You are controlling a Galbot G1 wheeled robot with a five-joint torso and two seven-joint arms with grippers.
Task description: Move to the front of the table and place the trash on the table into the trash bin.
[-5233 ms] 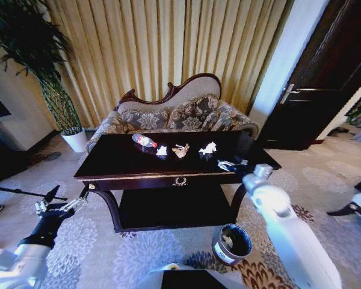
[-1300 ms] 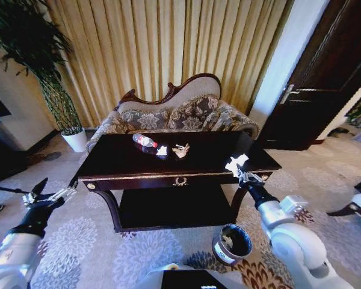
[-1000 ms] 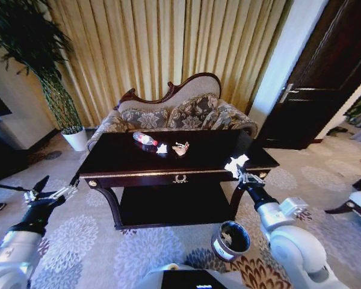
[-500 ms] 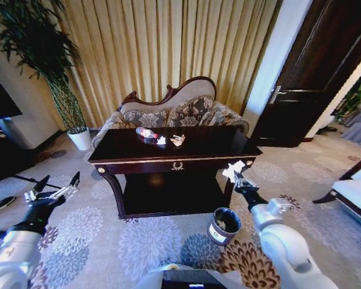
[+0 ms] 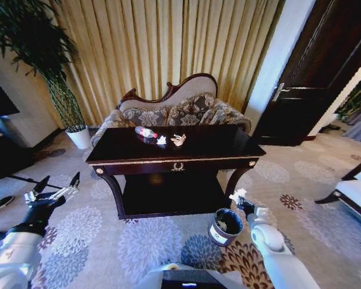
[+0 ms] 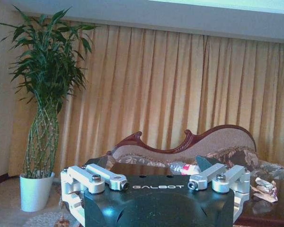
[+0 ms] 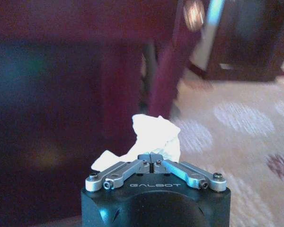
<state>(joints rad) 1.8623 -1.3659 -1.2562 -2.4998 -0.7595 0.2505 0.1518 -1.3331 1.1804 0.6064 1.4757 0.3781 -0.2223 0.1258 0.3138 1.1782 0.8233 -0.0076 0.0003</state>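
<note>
The dark glossy table [image 5: 138,161] stands in front of me with a clear red-labelled bottle [image 5: 146,132] and two crumpled paper scraps [image 5: 162,140] [image 5: 178,139] on its top. My right gripper [image 5: 241,203] is shut on a white paper scrap [image 5: 236,195], low beside the table's right front leg and just above the right rim of the grey trash bin [image 5: 225,226]. In the right wrist view the paper scrap [image 7: 154,136] sticks out past the closed gripper [image 7: 151,159]. My left gripper [image 5: 50,194] hangs open at the far left over the carpet. The left wrist view shows that gripper [image 6: 158,185], the bottle [image 6: 184,167] and a scrap [image 6: 264,187].
A floral sofa [image 5: 174,111] sits behind the table against gold curtains. A tall plant in a white pot [image 5: 79,136] stands at the back left. A dark door [image 5: 316,78] is at the right. Patterned carpet [image 5: 150,247] lies open before the table.
The whole view has shifted, so the camera moved. My right gripper, still holding the paper scrap, has dropped from table-edge height to just above the bin. The left arm is unchanged.
</note>
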